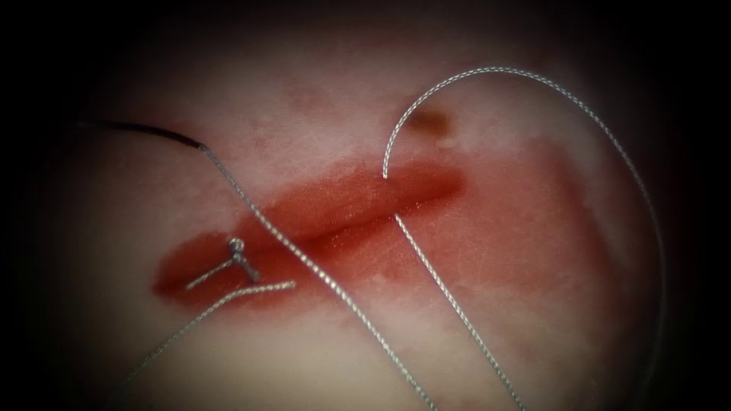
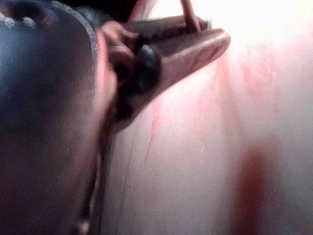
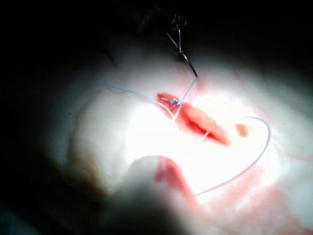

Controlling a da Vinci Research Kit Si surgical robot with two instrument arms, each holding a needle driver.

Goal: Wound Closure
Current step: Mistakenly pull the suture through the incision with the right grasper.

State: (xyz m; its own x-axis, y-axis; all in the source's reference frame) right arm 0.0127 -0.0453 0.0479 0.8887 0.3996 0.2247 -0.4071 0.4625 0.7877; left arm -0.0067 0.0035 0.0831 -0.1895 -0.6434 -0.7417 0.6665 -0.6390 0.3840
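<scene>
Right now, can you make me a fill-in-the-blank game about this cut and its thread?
1. The left end effector is shut on the ____.
2. The needle is outside the tissue, on the cut's ____ side.
3. A small tied ____ sits at the cut's left end.
4. The thread makes a big loop on the cut's ____ side.

Missing words: needle; left; knot; right.

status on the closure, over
Left tool shut on dark curved steel needle, out of tissue, left of the red cut. Right tool's hold: cannot tell. Silvery braided thread loops over pale tissue, knot at cut's left end.
</scene>
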